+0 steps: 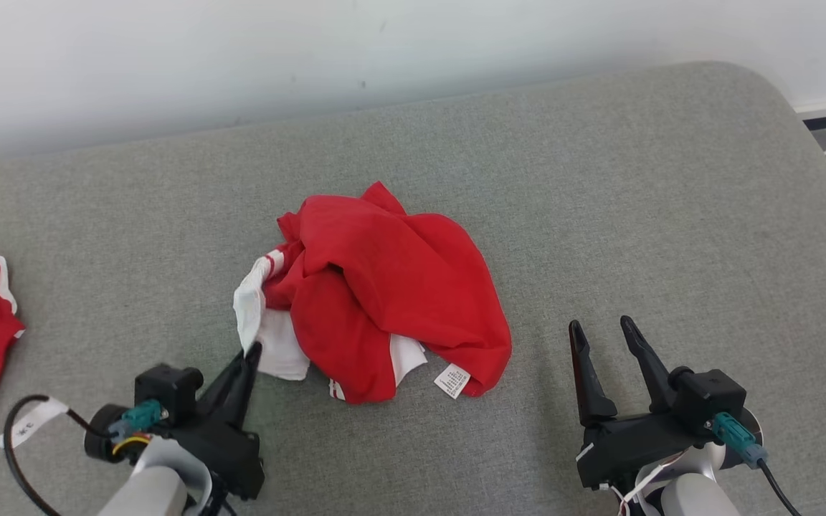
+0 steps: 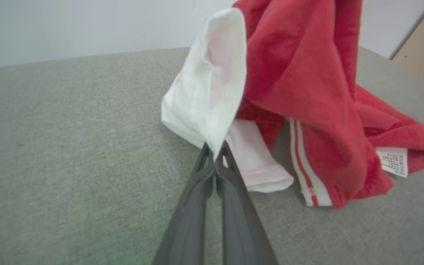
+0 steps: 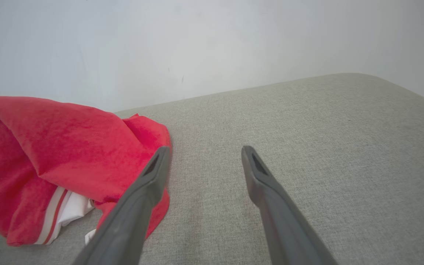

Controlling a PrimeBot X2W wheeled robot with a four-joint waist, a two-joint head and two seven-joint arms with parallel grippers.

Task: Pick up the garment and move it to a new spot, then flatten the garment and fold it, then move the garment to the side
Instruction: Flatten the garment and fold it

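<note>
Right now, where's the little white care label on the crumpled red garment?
In the head view, the small white care label sits at the near, right-hand edge of the crumpled red and white garment, lying against the grey fabric cushion.

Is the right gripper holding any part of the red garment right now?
No, the right gripper stands open over the grey cushion, with a gap between it and the red garment.
</note>
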